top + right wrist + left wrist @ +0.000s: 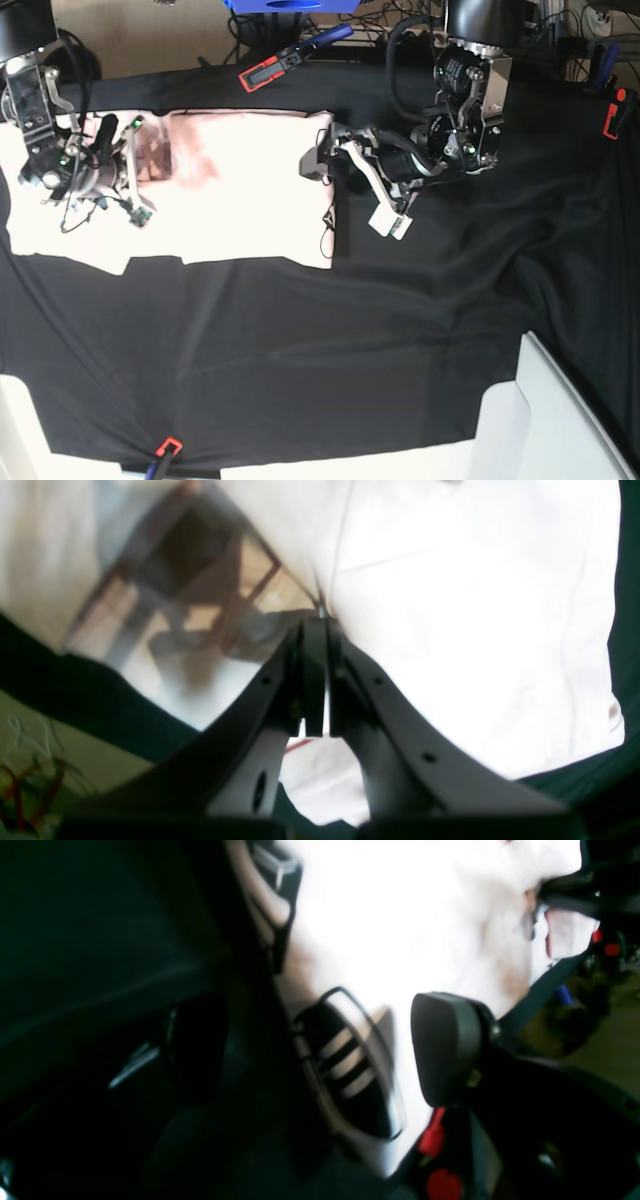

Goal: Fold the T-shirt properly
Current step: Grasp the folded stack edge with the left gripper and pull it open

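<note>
With the pale T-shirt spread at the far left of the black tablecloth, your right gripper apparently pinches a lifted fold while the left gripper gapes empty at its right edge: keep tension, match heights.

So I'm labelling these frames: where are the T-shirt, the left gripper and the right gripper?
T-shirt (250,190): base view, flat middle of the pink cloth.
Left gripper (325,160): base view, between its open fingertips at the shirt's edge.
Right gripper (316,625): right wrist view, at its shut fingertips.
</note>
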